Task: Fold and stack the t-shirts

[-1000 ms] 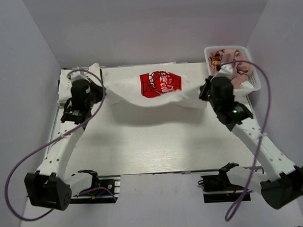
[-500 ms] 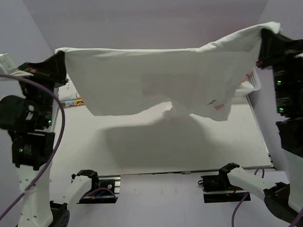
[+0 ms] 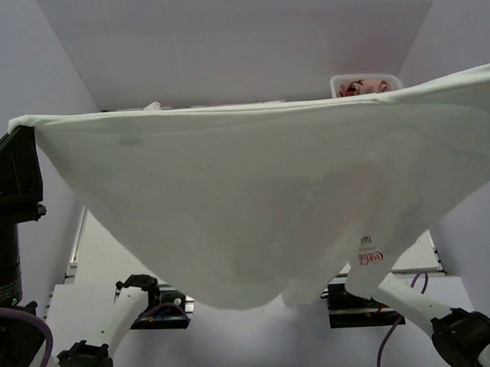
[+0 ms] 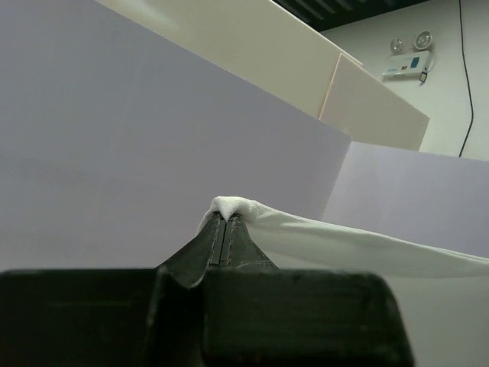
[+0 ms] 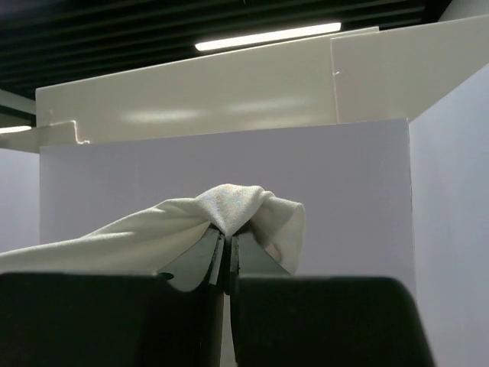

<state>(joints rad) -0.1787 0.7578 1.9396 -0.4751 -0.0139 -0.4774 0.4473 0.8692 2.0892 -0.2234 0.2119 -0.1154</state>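
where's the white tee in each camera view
top external: white tee stretched across nearly the whole frame, sagging lowest at bottom centre.
left wrist: its corner bunched at the left claw tip, cloth trailing off right.
right wrist: a fold draped over the right claw tip, centre frame.
shared landmark: the lilac enclosure wall behind it.

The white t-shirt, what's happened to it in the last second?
The left gripper and right gripper, staying shut on it, lifted the t-shirt off the table and high up, stretched wide between them. The basket hasn't moved.
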